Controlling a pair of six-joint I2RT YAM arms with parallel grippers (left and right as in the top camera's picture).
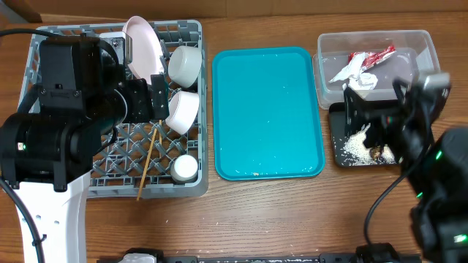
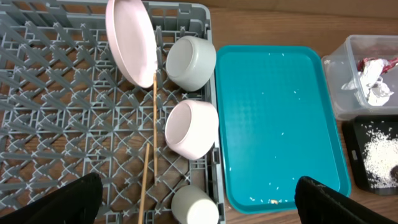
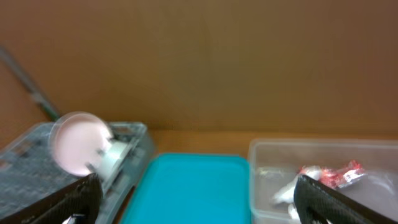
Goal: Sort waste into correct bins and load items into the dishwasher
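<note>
The plate (image 1: pixel 142 45) stood on edge at the top of the rack (image 1: pixel 146 191), in the left part of the overhead frame. Two bowls (image 1: pixel 184 64) (image 1: pixel 183 109) lay on their sides just right of it, and the cup (image 1: pixel 184 169) sat at the rack's lower right corner. The chopsticks (image 1: pixel 150 161) lay across the lattice, the lower end of one reaching over the near wall.

At upper right, the wrapper (image 1: pixel 373 55) and napkin (image 1: pixel 351 71) were in the tub (image 1: pixel 428 44). Below it, rice (image 1: pixel 357 146) and the lump (image 1: pixel 376 153) were in the black tray (image 1: pixel 340 157). A few stray grains lay on the teal tray (image 1: pixel 267 109) at centre.

The left end effector (image 2: pixel 198 179) hung over the rack, fingers spread wide and empty. The right end effector (image 3: pixel 198 180), equally wide and empty, was above the black tray.

The sorting looked nearly complete, so the risks lay mostly in the arms' own movement. The left arm was well above the plate and bowls, but a careless descent could tip the plate or nudge a bowl. The chopsticks were thin enough to slide through the grid or off onto the bench (image 1: pixel 292 219). A low swing by the right arm could catch the black tray and scatter rice.
</note>
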